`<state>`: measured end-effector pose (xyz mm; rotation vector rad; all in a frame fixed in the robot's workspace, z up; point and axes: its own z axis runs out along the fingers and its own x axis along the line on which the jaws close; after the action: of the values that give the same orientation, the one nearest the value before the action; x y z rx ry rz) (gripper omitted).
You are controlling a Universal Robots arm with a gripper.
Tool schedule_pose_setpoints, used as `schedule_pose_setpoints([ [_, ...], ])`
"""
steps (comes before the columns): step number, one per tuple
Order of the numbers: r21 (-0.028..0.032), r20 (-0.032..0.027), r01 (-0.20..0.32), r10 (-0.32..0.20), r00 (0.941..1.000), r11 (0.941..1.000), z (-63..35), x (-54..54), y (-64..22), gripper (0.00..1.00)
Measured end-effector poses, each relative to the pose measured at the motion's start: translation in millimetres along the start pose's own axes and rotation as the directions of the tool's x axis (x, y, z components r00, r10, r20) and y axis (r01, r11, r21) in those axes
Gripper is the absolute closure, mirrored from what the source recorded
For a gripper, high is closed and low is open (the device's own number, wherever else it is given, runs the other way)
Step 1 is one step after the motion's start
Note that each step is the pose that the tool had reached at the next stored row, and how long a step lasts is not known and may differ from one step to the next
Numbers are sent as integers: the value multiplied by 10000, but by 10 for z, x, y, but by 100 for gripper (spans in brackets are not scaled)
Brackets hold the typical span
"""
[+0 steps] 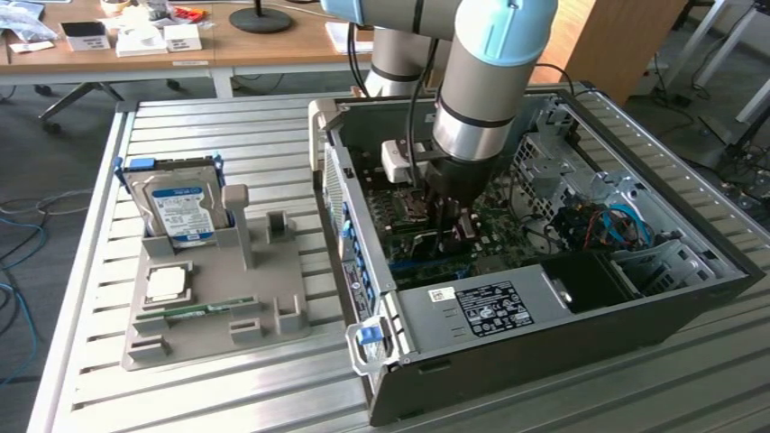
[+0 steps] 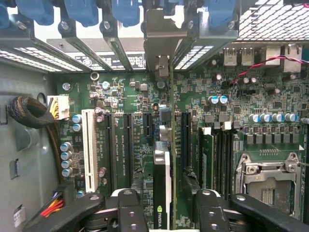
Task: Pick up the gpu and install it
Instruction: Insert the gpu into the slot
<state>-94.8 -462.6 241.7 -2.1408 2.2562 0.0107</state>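
Gripper (image 2: 167, 194) down inside open computer case (image 1: 626, 311), jaws parted astride gpu (image 2: 162, 169).

Seen from wrist: gpu standing on edge in a black expansion slot of green motherboard (image 2: 130, 101), silver bracket (image 2: 159, 41) up against rear slot opening under blue retainer clips (image 2: 82, 12); black fingers (image 2: 131, 210) flanking the card on both sides, slim gaps visible, no clamp on it. White slot (image 2: 89, 150) off to one side, memory modules (image 2: 207, 154) and empty CPU socket (image 2: 265, 179) on the other. Seen from exterior: arm reaching straight down into case, gripper (image 1: 443, 221) low over the board. On slatted table (image 1: 241, 126) at exterior view's left, grey parts holder (image 1: 229, 334) with hard drive (image 1: 180, 212) upright in it, processor chip (image 1: 166, 284) and narrow memory stick (image 1: 198, 311) lying flat, well apart from case.
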Motion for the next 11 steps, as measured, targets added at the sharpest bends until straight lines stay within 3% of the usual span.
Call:
schedule_pose_setpoints([
  [11,2,0,0,0,10000,10000,-118,-3,-1,55],
])
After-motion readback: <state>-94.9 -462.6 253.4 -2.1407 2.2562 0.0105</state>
